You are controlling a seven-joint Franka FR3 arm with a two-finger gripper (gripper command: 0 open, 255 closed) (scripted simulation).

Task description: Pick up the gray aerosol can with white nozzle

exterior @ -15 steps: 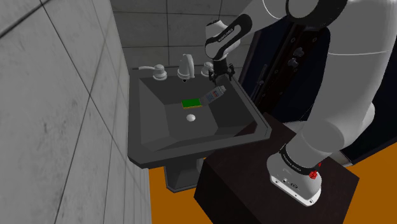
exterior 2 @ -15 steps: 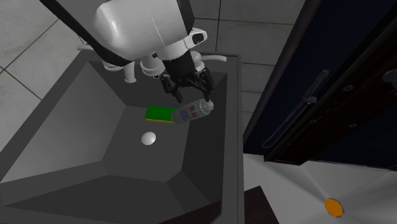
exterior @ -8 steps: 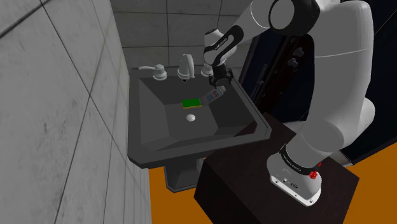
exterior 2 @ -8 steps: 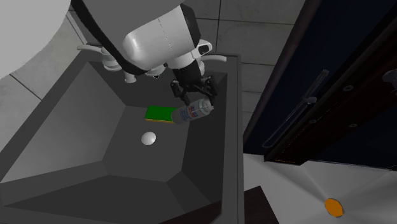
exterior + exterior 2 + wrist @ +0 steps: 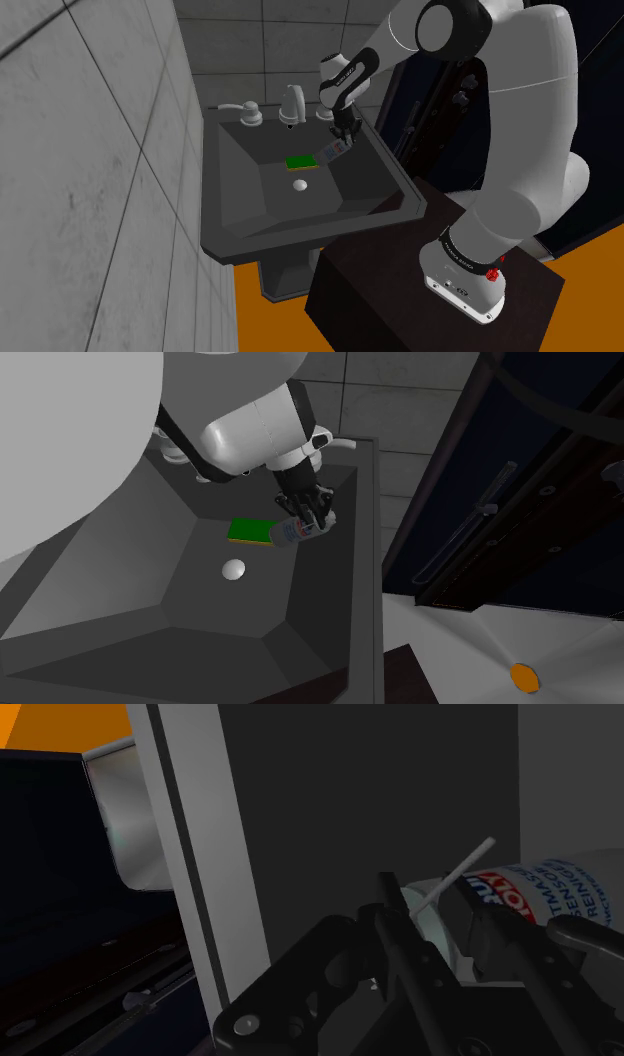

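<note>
Since the gray aerosol can (image 5: 293, 533) lies on its side rather than standing, the grasp turns on how its long axis sits against the finger gap. It rests on the sloping wall of the dark sink (image 5: 365, 567), on the second exterior view's right. Its base end is just beside a green sponge (image 5: 248, 530), and its nozzle end points up the slope toward the rim. The gripper (image 5: 308, 510) hangs directly over that upper end. Seen from the wrist, the fingers (image 5: 396, 922) stand narrowly apart, with the white cap (image 5: 428, 919) and its thin white straw (image 5: 463, 869) showing in the gap, while the labelled body runs off past one finger. Whether either pad presses on the can I cannot tell, so I take it as not yet gripped. By my reading the axis lies slantwise to the gap, not square across it. Closing here would catch the cap end, far from the can's middle, and the body might pivot or slide down toward the white drain plug (image 5: 234, 569).
</note>
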